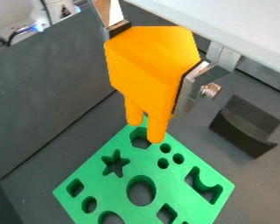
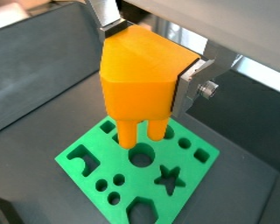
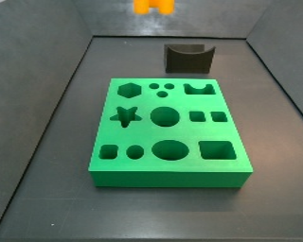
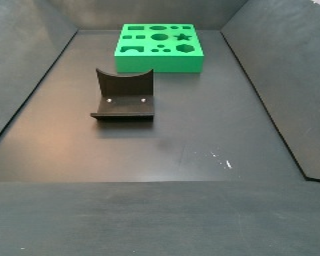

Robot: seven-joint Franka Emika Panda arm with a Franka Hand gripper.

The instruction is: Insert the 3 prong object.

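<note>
My gripper (image 1: 154, 59) is shut on the bright orange 3 prong object (image 1: 143, 79), gripped on two opposite sides by the silver fingers (image 1: 196, 86). It also shows in the wrist view from the opposite side (image 2: 140, 74). Its prongs (image 2: 143, 131) point down, and I see two of them. The green board (image 1: 73, 188) with its shaped holes lies below it, also in a wrist view (image 2: 140, 175). In a side view only the orange tip (image 3: 153, 6) shows at the top edge, well above the board (image 3: 167, 165). The gripper is out of view in the side view of the board (image 4: 159, 62).
The dark fixture stands on the floor apart from the board, in both side views (image 3: 188, 59) (image 4: 123, 95) and in a wrist view (image 1: 245, 122). Dark grey walls (image 3: 53, 95) slope up round the floor.
</note>
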